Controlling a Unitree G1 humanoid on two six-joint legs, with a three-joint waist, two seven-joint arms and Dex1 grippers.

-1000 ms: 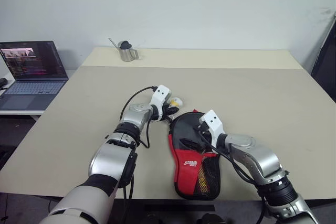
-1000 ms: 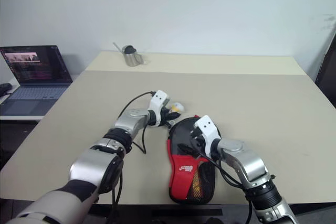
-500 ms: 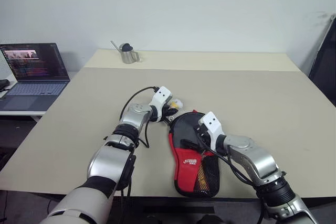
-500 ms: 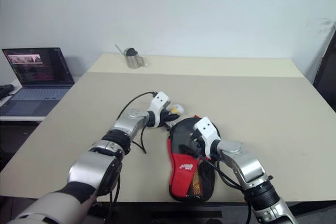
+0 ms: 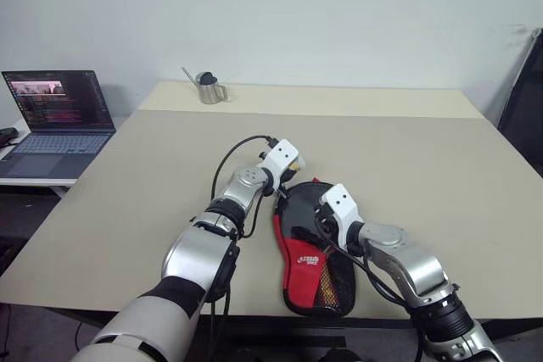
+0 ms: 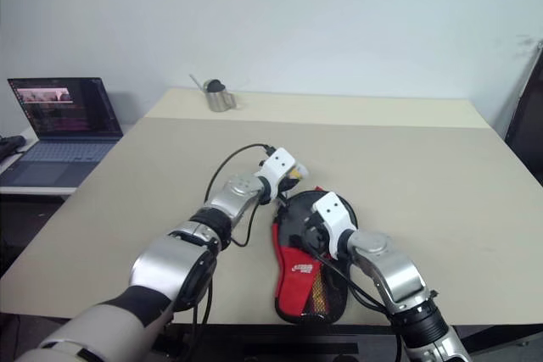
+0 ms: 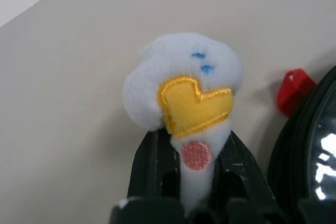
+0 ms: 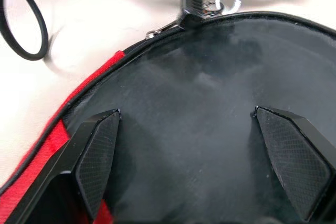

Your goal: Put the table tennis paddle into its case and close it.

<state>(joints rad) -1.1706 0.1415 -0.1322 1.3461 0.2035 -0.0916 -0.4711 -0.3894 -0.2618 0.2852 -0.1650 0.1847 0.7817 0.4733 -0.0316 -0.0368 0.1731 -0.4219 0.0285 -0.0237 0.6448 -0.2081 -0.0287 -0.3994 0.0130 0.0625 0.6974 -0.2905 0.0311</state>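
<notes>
- Our left claw (image 7: 195, 182) was clamped shut on a white-and-yellow plush charm (image 7: 184, 85), seemingly the zip's pull, at the case's (image 5: 310, 239) eleven o'clock edge; we judged it was held there to draw the zip.
- Our right claw (image 8: 202, 161) was spread wide, holding nothing, its fingers (image 8: 97, 156) pressing the black round part, probably steadying it.
- The paddle was hidden, presumably inside.
- We counted one case, one charm, one metal cup (image 5: 206, 88) and one laptop (image 5: 53, 116) beyond the worktop (image 5: 424, 158).

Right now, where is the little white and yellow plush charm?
The plush charm is pinched in the shut left gripper, just beyond the far round end of the case.
</notes>
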